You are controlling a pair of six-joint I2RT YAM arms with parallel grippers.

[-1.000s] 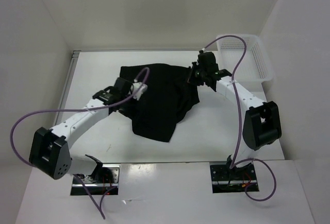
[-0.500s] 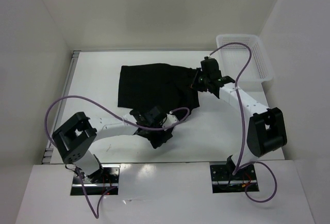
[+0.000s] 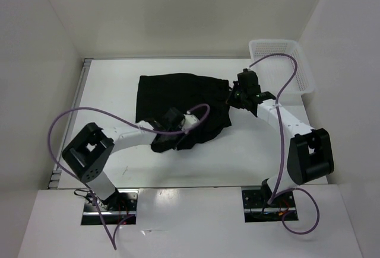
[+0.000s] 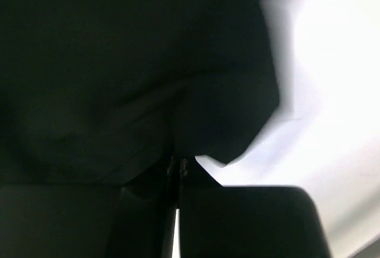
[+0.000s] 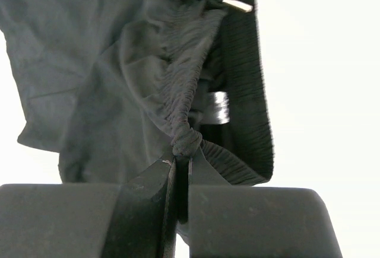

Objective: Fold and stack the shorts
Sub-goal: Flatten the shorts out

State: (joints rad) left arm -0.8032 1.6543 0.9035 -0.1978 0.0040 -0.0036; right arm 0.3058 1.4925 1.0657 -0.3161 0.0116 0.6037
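Observation:
The black shorts (image 3: 178,95) lie spread across the middle of the white table (image 3: 107,92). My left gripper (image 3: 168,138) sits at their near hem, shut on a fold of the fabric. In the left wrist view dark cloth (image 4: 130,80) fills most of the picture and runs down into the closed jaws (image 4: 178,166). My right gripper (image 3: 232,98) is at the shorts' right side. It is shut on a bunched knot of the ribbed waistband (image 5: 185,140), and its fingertips (image 5: 180,163) pinch it tight.
A white plastic basket (image 3: 295,62) stands at the back right corner. White walls close in the table on three sides. Purple cables loop off both arms.
My left arm swung from the shorts' left side to their near hem and shut on it. The hem's lowest corner has drawn up toward the middle. The right gripper shifted slightly right.

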